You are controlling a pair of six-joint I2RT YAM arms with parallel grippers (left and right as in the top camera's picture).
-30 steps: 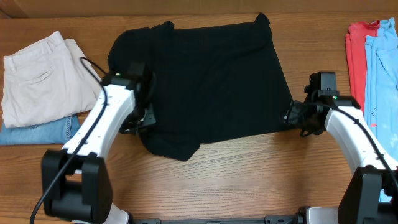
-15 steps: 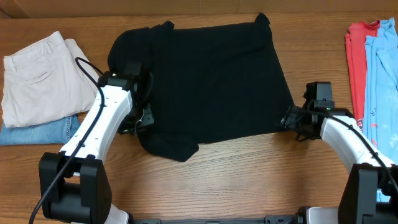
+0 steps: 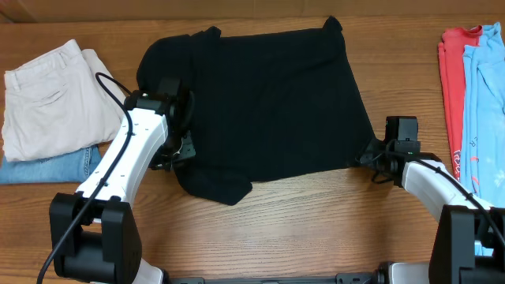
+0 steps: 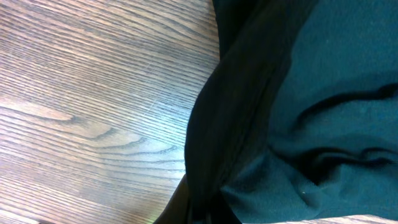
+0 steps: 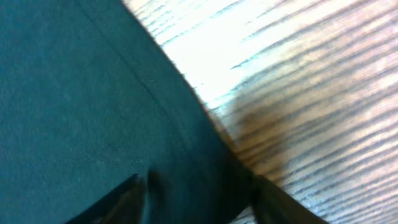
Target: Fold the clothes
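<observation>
Inspecting the table from the overhead view, I find the black shirt [image 3: 268, 102] spread flat across the middle of the wooden tabletop [image 3: 316, 221]. Its lower left corner hangs down in a loose flap toward the near edge.

The left gripper [image 3: 180, 146] sits at the shirt's left edge. Its jaws are closed, and my left wrist view shows a ridge of the dark fabric [image 4: 323, 93] gathered up and running into them, so I record it as clamped on the shirt.

The right gripper [image 3: 371, 155] is low at the shirt's lower right corner. My right wrist view shows its two fingers [image 5: 124, 196] standing apart, with the hem lying between them and not pinched.

At the left end of the table, folded cream trousers [image 3: 55, 99] lie on top of blue jeans [image 3: 55, 166], well apart from the shirt. At the right end a red garment [image 3: 452, 71] lies flat, with a light blue garment [image 3: 483, 102] overlapping its right side. The wood grain is otherwise bare around the shirt.
</observation>
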